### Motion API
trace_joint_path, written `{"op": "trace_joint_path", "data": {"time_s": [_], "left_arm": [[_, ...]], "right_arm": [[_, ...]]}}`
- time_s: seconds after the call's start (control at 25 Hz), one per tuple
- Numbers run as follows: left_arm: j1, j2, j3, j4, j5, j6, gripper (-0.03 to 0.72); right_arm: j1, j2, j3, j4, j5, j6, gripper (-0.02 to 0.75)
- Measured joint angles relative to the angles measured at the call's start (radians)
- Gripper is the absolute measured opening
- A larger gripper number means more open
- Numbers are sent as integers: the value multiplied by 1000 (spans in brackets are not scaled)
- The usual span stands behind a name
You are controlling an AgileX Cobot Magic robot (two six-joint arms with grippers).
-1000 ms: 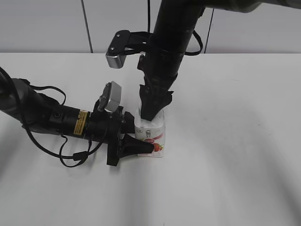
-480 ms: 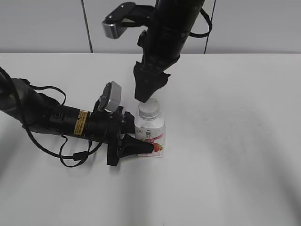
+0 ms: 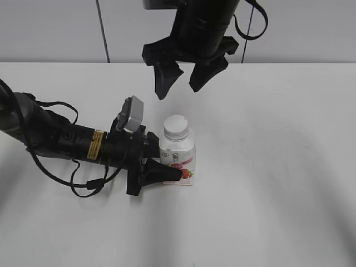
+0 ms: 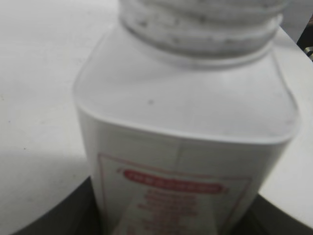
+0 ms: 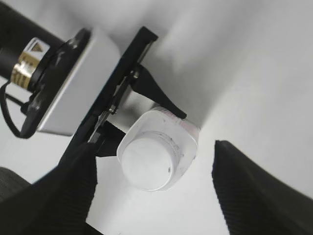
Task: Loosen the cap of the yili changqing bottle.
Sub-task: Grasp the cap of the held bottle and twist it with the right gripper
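Observation:
The yili changqing bottle (image 3: 178,157) stands upright on the white table, white with a red-pink strawberry label. Its round white cap (image 3: 176,127) sits on the neck. My left gripper (image 3: 162,168) is shut on the bottle's lower body from the left. The left wrist view is filled by the bottle (image 4: 186,132) with the cap's rim (image 4: 200,24) at the top. My right gripper (image 3: 182,79) hangs open and empty well above the cap. The right wrist view looks down on the cap (image 5: 148,163) between the spread fingers (image 5: 154,191).
The white table (image 3: 278,167) spreads all round, with a grey wall behind. The left arm (image 3: 61,139) lies low across the table's left side with cables. The right arm (image 3: 203,22) comes down from the top centre.
My right gripper rose higher above the bottle and stayed wide open. The bottle and the left gripper have not moved.

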Motion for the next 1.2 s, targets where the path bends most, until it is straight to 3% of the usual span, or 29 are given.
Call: {"op": "trace_joint_path", "data": {"time_s": [0.16,0.52,1.2], "left_arm": [[0,0,0,0,0,-1,382],[0,0,0,-1,0,-2,380],[-1,0,0,-3,0,-2,377]], "right_arm": [[0,0,11,-18,0,166,575],[0,0,103,7,0,338,575],[0,38,106,70,0,396,575]]}}
